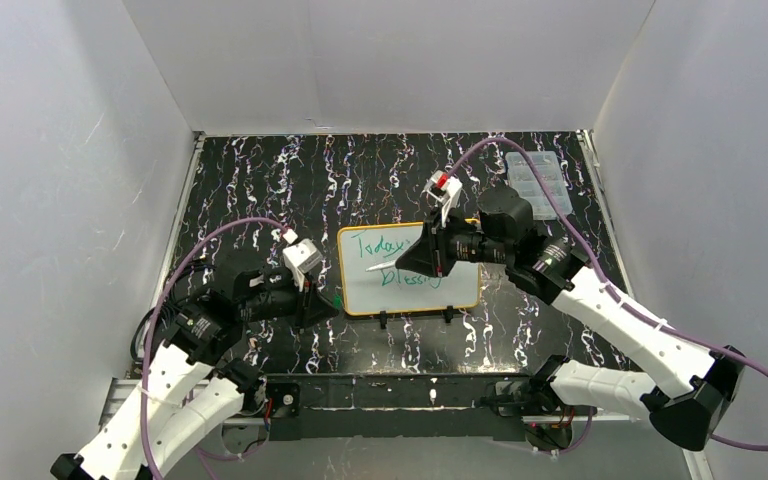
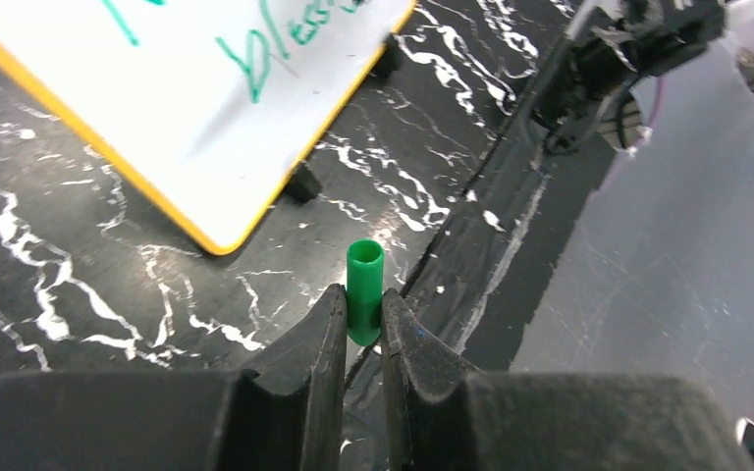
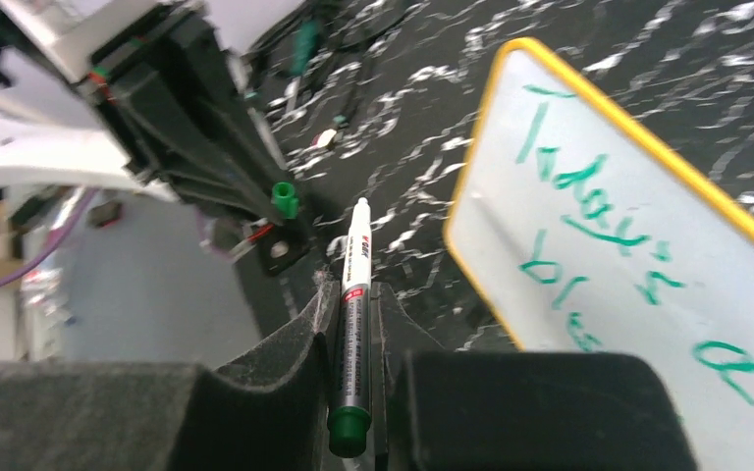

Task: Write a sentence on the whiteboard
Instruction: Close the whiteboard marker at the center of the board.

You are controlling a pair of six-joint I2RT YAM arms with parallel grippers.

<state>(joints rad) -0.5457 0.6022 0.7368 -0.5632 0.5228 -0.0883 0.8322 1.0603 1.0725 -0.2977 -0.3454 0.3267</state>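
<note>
whiteboard (image 1: 408, 290) lies near right pincer (image 1: 401, 264), beside left pincer (image 1: 332, 304).

In the top view, part of the writing on the whiteboard (image 1: 362, 295) is covered by the right gripper (image 1: 405, 262), and the second written line can be read as "Blessing". In the left wrist view, the whiteboard (image 2: 187, 118) is cut off by the top and left edges, so only fragments of green lettering are shown. The lower end of the green cap (image 2: 364, 265) is hidden between the fingers (image 2: 319, 339) of the left gripper (image 2: 363, 294). In the right wrist view, the whiteboard (image 3: 638, 294) is cut off by the right and bottom edges, and the print on the marker (image 3: 355, 294) is blurred beyond reading. The contents of the clear box (image 1: 538, 178) are too small to be determined.
</note>
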